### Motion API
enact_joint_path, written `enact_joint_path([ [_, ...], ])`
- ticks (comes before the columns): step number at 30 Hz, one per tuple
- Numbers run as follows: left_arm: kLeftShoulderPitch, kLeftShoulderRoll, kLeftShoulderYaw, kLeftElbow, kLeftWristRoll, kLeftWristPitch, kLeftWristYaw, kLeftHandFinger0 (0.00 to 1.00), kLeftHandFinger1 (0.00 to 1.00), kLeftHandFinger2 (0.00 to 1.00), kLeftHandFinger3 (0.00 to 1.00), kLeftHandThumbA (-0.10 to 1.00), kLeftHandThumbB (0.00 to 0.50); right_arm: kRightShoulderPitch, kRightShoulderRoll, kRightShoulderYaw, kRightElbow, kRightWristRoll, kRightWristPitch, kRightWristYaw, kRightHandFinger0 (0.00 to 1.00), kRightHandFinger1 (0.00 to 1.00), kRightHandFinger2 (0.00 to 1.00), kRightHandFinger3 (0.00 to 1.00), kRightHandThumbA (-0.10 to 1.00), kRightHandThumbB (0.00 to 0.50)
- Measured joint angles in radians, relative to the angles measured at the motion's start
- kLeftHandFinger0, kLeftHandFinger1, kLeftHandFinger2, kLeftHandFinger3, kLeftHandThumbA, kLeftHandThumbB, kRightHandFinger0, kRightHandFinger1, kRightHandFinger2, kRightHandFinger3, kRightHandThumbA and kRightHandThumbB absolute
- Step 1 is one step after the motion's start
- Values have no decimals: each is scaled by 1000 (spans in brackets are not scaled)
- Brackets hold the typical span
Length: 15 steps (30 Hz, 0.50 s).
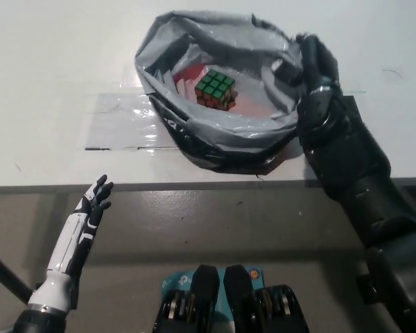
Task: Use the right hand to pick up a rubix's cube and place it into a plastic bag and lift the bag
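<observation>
One cube in one bag, right hand [317, 66] clamped on bag rim.
Cube [215, 89] sits corner-forward inside the grey bag [215, 135] on the tabletop [55, 83], green face up; left hand [90, 211] is held in front of the table edge, fingers apart.

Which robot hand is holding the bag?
The black right hand, shut on the bag rim. The white left hand is held open in front of the table edge.

You've got a white table [48, 62] with the grey plastic bag [215, 132] sitting on it, plus clear tape [118, 125] alongside.
</observation>
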Motion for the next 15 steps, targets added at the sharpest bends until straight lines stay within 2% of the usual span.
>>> enact_joint_path([
  [3, 0, 0, 0, 0, 0, 1, 0, 976, 1000, 1000, 1000, 1000, 125, 22, 0, -34, -96, 33, 2, 26, 6, 366, 625, 479, 65, 241],
  [6, 0, 0, 0, 0, 2, 1, 0, 967, 1000, 1000, 1000, 1000, 120, 57, 0, -60, -211, 75, 9, 64, 2, 408, 708, 633, 28, 237],
  [7, 0, 0, 0, 0, 3, 1, 0, 966, 1000, 1000, 1000, 1000, 120, 65, 2, -72, -243, 89, 16, 77, 0, 392, 723, 675, -8, 238],
  [8, 0, 0, -1, 0, 4, 1, 0, 964, 1000, 1000, 1000, 1000, 123, 70, 5, -89, -287, 112, 27, 93, 0, 344, 725, 788, -96, 210],
  [9, -1, 2, -1, 0, 6, 1, 0, 963, 1000, 1000, 1000, 1000, 123, 72, 11, -111, -331, 141, 41, 115, 0, 329, 714, 675, -99, 211],
  [10, -1, 2, -1, 0, 7, 1, 0, 963, 1000, 1000, 1000, 1000, 130, 71, 14, -121, -342, 152, 45, 120, 0, 317, 709, 768, -100, 195],
  [11, -1, 2, -1, 0, 7, 1, 0, 961, 1000, 1000, 1000, 1000, 134, 71, 21, -144, -355, 172, 52, 130, 0, 313, 699, 745, -100, 183],
  [14, -1, 2, -2, 0, 8, 1, 0, 962, 1000, 1000, 1000, 1000, 130, 71, 43, -207, -362, 234, 80, 152, 0, 206, 619, 683, -100, 167],
  [15, -1, 2, -2, 1, 8, 1, 0, 957, 1000, 1000, 1000, 1000, 137, 71, 51, -229, -362, 253, 89, 156, 0, 159, 589, 693, -100, 139],
])
